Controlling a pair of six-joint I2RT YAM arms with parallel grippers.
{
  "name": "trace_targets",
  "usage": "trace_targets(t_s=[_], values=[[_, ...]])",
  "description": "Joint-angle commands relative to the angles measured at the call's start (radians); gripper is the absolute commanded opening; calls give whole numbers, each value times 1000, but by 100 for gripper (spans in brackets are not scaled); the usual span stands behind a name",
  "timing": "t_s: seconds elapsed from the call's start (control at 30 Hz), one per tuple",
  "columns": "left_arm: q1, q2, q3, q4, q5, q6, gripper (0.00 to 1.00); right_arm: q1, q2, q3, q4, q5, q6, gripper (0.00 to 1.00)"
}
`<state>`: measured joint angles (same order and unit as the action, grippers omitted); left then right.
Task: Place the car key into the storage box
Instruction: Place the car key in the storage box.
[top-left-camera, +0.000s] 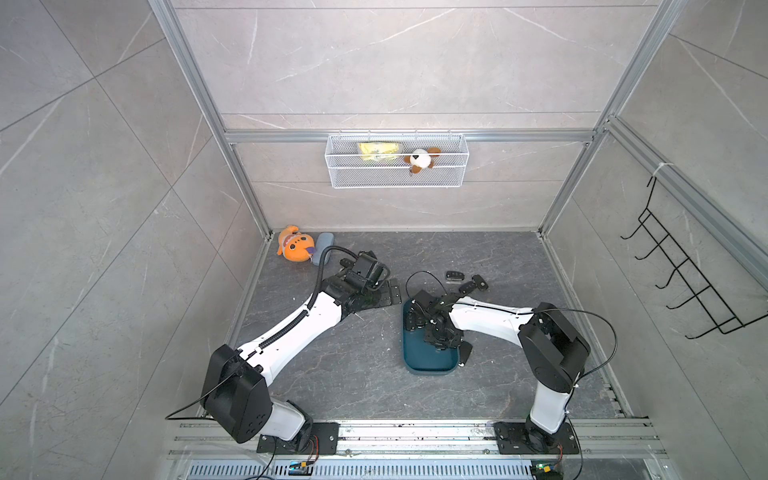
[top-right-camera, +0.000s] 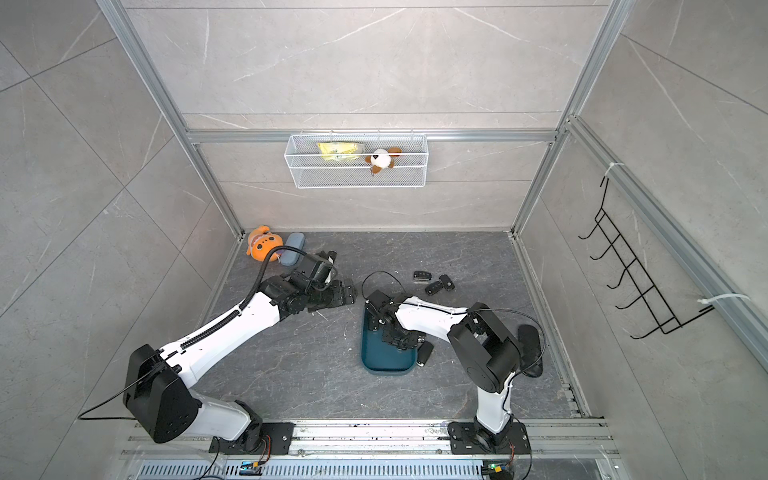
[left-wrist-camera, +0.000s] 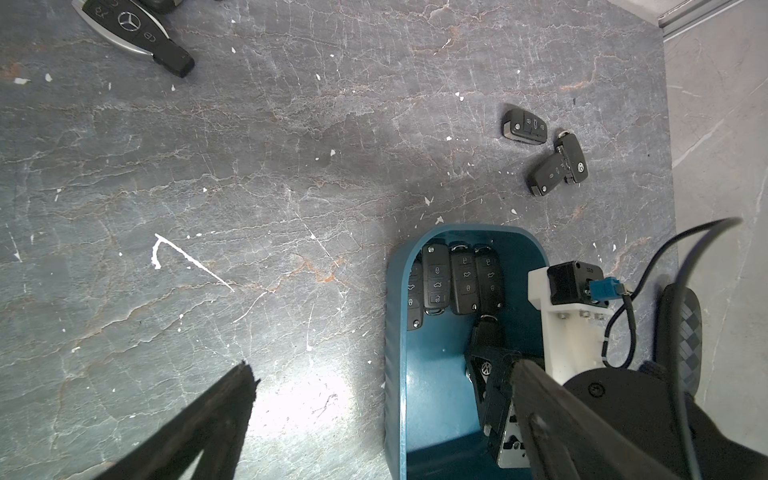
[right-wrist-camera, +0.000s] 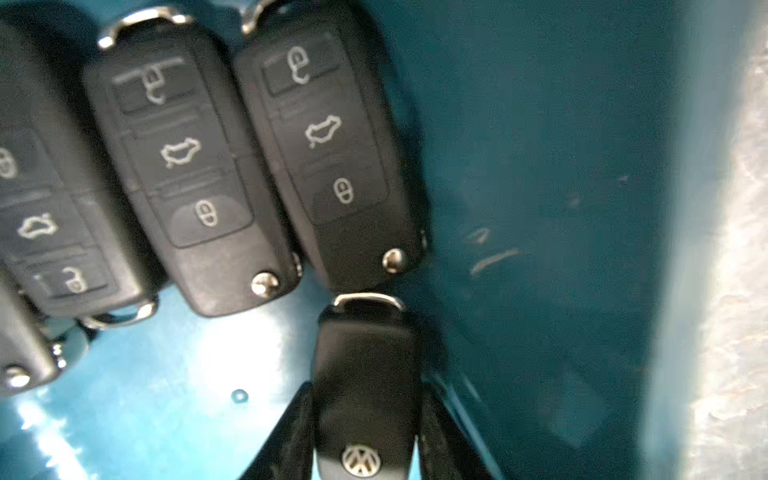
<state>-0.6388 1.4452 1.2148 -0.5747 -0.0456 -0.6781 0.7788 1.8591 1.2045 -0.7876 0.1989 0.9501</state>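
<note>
The storage box (top-left-camera: 424, 361) (top-right-camera: 386, 359) is a dark teal bin right of centre in both top views. My right gripper (top-left-camera: 426, 328) (right-wrist-camera: 365, 436) reaches down into it. Its fingers press both sides of a black car key (right-wrist-camera: 365, 374) (left-wrist-camera: 484, 340) with a VW badge, low over the box floor (right-wrist-camera: 540, 166). Several other black fobs (right-wrist-camera: 187, 166) (left-wrist-camera: 457, 282) lie side by side at the box's far end. My left gripper (top-left-camera: 390, 293) (left-wrist-camera: 382, 368) stands wide open and holds nothing, over the table just left of the box.
Three loose fobs (top-left-camera: 467, 282) (left-wrist-camera: 540, 153) lie beyond the box, another one (top-left-camera: 465, 353) at its right wall, and a Mercedes key (left-wrist-camera: 133, 29) near my left gripper. An orange plush (top-left-camera: 293, 245) and a pale blue case (top-left-camera: 323, 245) sit in the back left corner. A wire basket (top-left-camera: 397, 160) hangs on the back wall.
</note>
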Motion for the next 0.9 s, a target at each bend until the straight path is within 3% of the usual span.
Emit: trace_targets(t_s=[0.0,0.17,0.3,0.6,0.87], values=[[5,-11,12,6,15,0,100,-5,19,13,-35,29,1,46],[7,-8,16,8,22,-1,100,-6,14,20,-43,34,-3,51],[7,-6,17,9,22,1,100,-2,5,28,-55,47,-7,45],[8,6,25,14,33,5,100,13,23,78,-145,133,-24,45],[14,12,28,15,39,7,100,14,33,81,-149,127,-34,42]])
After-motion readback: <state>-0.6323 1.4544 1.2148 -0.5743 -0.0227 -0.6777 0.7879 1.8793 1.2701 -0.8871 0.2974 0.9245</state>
